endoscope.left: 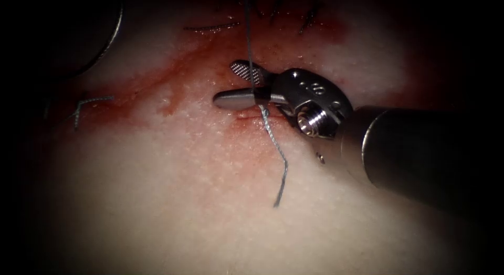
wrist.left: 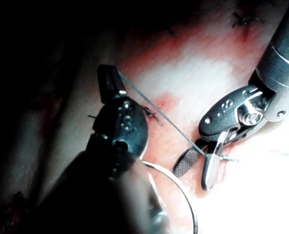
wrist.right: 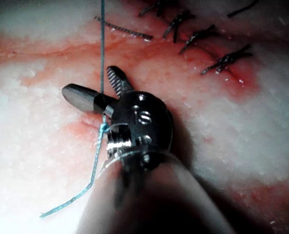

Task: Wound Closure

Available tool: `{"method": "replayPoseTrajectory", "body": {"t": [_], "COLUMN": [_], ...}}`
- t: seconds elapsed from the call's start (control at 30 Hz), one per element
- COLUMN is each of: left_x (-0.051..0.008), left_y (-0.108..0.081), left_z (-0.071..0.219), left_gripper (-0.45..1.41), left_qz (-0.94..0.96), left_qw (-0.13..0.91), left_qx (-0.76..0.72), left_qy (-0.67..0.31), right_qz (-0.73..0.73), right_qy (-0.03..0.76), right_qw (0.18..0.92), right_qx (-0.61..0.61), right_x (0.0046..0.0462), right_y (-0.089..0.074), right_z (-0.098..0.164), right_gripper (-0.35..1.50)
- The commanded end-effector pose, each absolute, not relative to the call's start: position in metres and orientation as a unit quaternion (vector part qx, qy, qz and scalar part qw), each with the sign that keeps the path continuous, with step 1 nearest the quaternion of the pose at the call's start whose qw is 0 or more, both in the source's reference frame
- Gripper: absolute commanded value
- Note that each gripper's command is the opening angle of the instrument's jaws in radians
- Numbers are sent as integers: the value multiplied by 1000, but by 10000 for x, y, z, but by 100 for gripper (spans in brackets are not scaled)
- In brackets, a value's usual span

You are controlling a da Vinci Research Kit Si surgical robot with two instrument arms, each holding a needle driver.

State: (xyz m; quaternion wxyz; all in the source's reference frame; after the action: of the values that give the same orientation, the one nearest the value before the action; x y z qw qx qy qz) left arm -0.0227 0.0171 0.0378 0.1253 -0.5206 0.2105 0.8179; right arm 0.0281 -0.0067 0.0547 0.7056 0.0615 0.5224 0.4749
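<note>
My thread (endoscope.left: 250,33) runs taut and thin down to the knot at the cut (endoscope.left: 252,116), passing between the right tool (endoscope.left: 240,84)'s jaws, which stand parted around it, one ribbed face up, one smooth and rounded. A frayed loose tail trails over pale, grainy tissue (endoscope.left: 157,201) with open room below. The left tool (wrist.left: 108,87) has its jaws clenched on the thread's far end, and the curved needle (wrist.left: 178,190) arcs bright beside its shaft, free of tissue. Dark finished stitches (wrist.right: 203,36) cross the red fluid (endoscope.left: 157,81).
</note>
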Motion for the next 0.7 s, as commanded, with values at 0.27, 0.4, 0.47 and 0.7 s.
{"method": "replayPoseTrajectory", "body": {"t": [0.27, 0.4, 0.47, 0.7], "left_x": [-235, -235, -235, -234], "left_y": [175, 177, 178, 178], "left_z": [383, 384, 384, 384], "left_gripper": [-45, -45, -45, -45], "left_qz": [818, 817, 817, 818], "left_qw": [123, 124, 124, 116], "left_qx": [-521, -522, -522, -521], "left_qy": [213, 212, 211, 216], "right_qz": [463, 458, 456, 451], "right_qy": [533, 534, 534, 537], "right_qw": [704, 707, 708, 709], "right_qx": [75, 76, 76, 72], "right_x": [301, 299, 299, 298], "right_y": [-72, -74, -74, -74], "right_z": [545, 537, 534, 535], "right_gripper": [136, 135, 133, 135]}}
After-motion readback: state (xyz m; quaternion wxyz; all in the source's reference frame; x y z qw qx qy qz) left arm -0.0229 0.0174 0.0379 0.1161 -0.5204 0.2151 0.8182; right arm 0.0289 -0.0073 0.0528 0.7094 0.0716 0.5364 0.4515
